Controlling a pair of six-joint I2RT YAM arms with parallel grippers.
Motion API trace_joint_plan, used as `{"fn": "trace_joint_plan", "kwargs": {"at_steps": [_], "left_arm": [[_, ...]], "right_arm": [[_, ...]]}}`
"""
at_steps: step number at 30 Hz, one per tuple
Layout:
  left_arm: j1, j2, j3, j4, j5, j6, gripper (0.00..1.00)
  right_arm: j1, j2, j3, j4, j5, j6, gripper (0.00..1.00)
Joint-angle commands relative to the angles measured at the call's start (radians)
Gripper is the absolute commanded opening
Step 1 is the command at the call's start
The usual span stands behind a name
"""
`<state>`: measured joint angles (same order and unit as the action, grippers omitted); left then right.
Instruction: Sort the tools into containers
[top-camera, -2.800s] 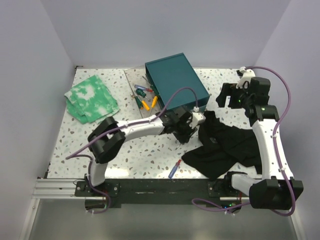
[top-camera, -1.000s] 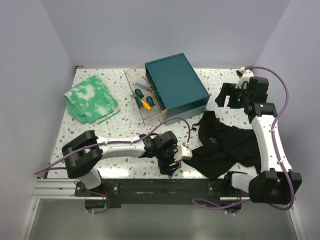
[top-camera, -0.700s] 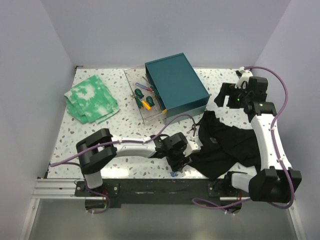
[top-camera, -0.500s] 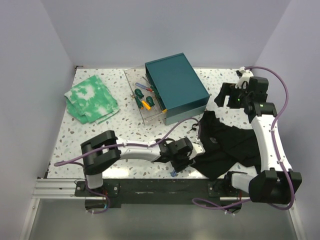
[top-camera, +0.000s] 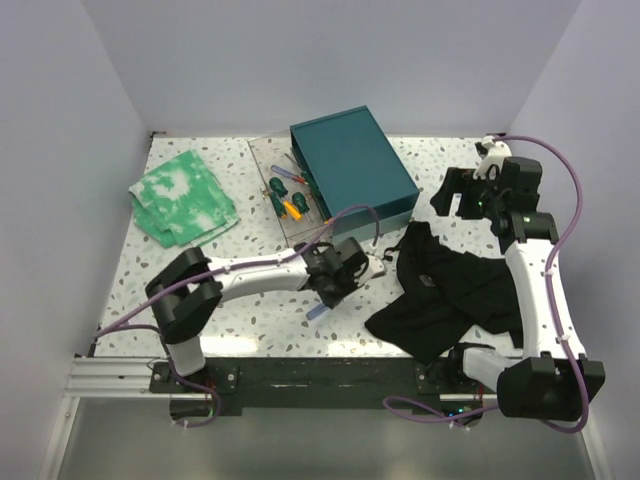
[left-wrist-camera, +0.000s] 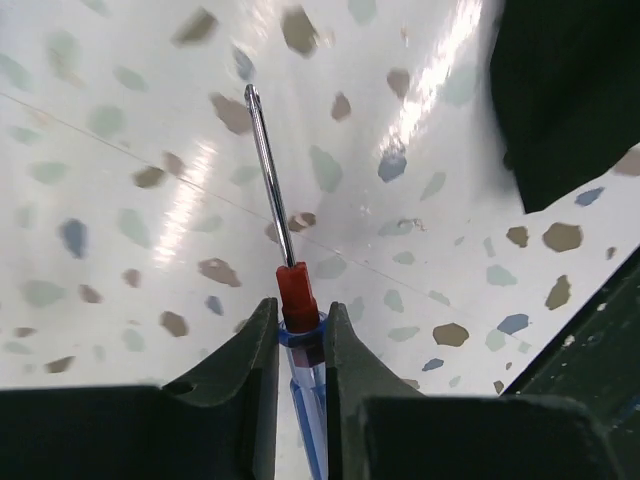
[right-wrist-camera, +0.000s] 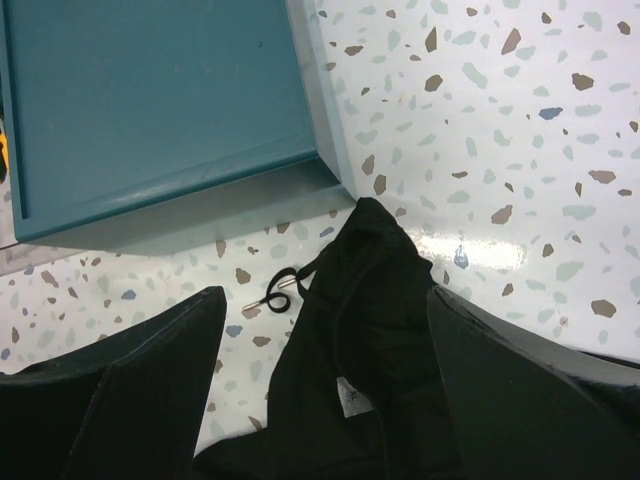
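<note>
My left gripper (top-camera: 329, 294) is shut on a red-and-blue screwdriver (top-camera: 319, 313) and holds it above the table's front middle. In the left wrist view the jaws (left-wrist-camera: 298, 322) pinch its red collar (left-wrist-camera: 297, 292), and the metal shaft (left-wrist-camera: 268, 170) points away over the speckled tabletop. The clear box (top-camera: 262, 160) stands at the back, left of the teal box (top-camera: 350, 165), and holds several green, orange and red-blue screwdrivers (top-camera: 285, 200). My right gripper (top-camera: 455, 195) is open and empty, high over the black cloth (right-wrist-camera: 390, 330).
The black cloth (top-camera: 450, 290) lies crumpled at the right front, its drawstring (right-wrist-camera: 275, 292) near the teal box (right-wrist-camera: 150, 100). It also shows in the left wrist view (left-wrist-camera: 570, 90). A green-white cloth (top-camera: 183, 197) lies at the back left.
My left gripper dropped to the front edge, shut on the red-and-blue screwdriver and has lifted it back and left. The black cloth's front corner shifted slightly. The right arm barely moved.
</note>
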<state>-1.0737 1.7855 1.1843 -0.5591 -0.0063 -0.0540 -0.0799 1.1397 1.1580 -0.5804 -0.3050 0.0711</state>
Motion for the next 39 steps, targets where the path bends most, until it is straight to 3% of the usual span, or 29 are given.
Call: {"fn": "trace_joint_plan", "kwargs": {"at_steps": [1, 4, 7, 12, 15, 20, 23, 24, 27, 33, 34, 36, 37, 38, 39], "left_arm": [[0.027, -0.185, 0.172, 0.003, 0.071, 0.150, 0.00], [0.066, -0.239, 0.256, 0.134, -0.044, 0.152, 0.00], [0.174, -0.198, 0.385, 0.157, -0.329, 0.025, 0.00], [0.455, -0.176, 0.436, 0.189, -0.262, -0.179, 0.00], [0.567, -0.132, 0.492, 0.145, -0.181, -0.296, 0.00], [0.626, -0.083, 0.492, 0.160, -0.086, -0.345, 0.00], [0.656, -0.052, 0.486, 0.136, -0.043, -0.413, 0.21], [0.675, -0.049, 0.483, 0.131, -0.020, -0.432, 0.40], [0.693, -0.060, 0.488, 0.125, 0.034, -0.478, 0.57], [0.713, -0.135, 0.492, 0.211, 0.042, -0.397, 0.64], [0.721, -0.147, 0.479, 0.220, 0.010, -0.382, 0.64], [0.760, -0.193, 0.401, 0.241, -0.019, -0.354, 0.51], [0.780, -0.213, 0.361, 0.251, -0.024, -0.351, 0.40], [0.799, -0.256, 0.271, 0.281, -0.021, -0.343, 0.05], [0.828, -0.277, 0.224, 0.297, -0.018, -0.333, 0.00]], "right_arm": [[-0.003, 0.023, 0.040, 0.019, -0.022, 0.010, 0.86], [-0.003, 0.046, 0.055, 0.028, -0.035, 0.028, 0.85], [-0.003, 0.078, 0.086, 0.030, -0.046, 0.044, 0.85], [-0.004, 0.124, 0.156, 0.042, -0.052, 0.071, 0.85], [-0.003, 0.140, 0.186, 0.039, -0.051, 0.078, 0.85], [-0.004, 0.153, 0.189, 0.042, -0.051, 0.084, 0.85], [-0.004, 0.164, 0.195, 0.045, -0.054, 0.085, 0.84], [-0.003, 0.169, 0.204, 0.044, -0.052, 0.085, 0.84], [-0.003, 0.190, 0.232, 0.045, -0.051, 0.082, 0.84], [-0.001, 0.245, 0.270, 0.050, -0.052, 0.070, 0.84], [0.000, 0.253, 0.273, 0.051, -0.052, 0.067, 0.84], [0.002, 0.279, 0.287, 0.054, -0.051, 0.062, 0.83], [0.003, 0.288, 0.293, 0.054, -0.049, 0.055, 0.83], [0.005, 0.311, 0.301, 0.053, -0.045, 0.053, 0.83], [0.009, 0.324, 0.318, 0.056, -0.042, 0.050, 0.82]]}}
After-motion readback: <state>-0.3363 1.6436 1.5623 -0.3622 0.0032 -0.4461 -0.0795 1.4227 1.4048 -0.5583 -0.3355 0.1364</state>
